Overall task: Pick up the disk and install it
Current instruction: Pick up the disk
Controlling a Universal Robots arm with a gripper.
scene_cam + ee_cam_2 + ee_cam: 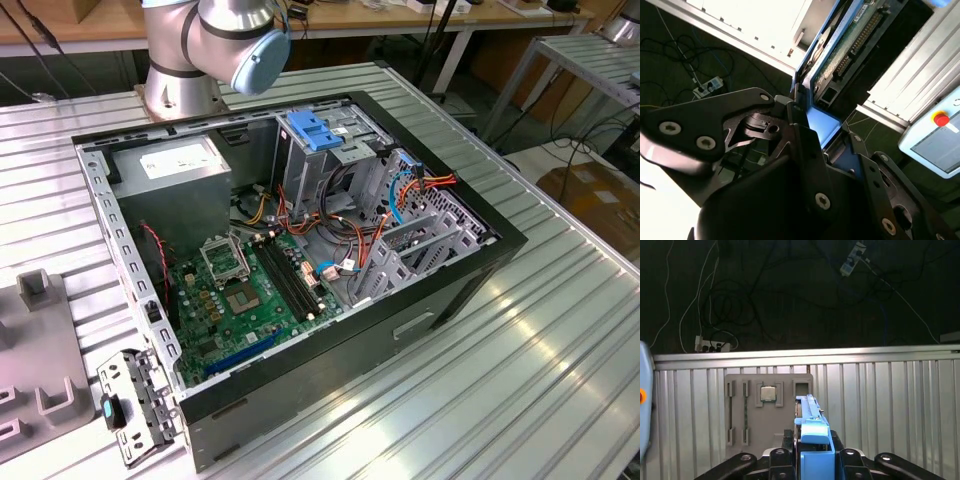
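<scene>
First wrist view: black jaws clamp blue-framed disk.

Our arm stands far back, toward the exterior view's left, a joint folded above its base. In both wrist views our claw is clamped on the disk, a finger on either side.

We see the arm standing just beside an open case on the table, its motherboard and blue latch exposed.
</scene>
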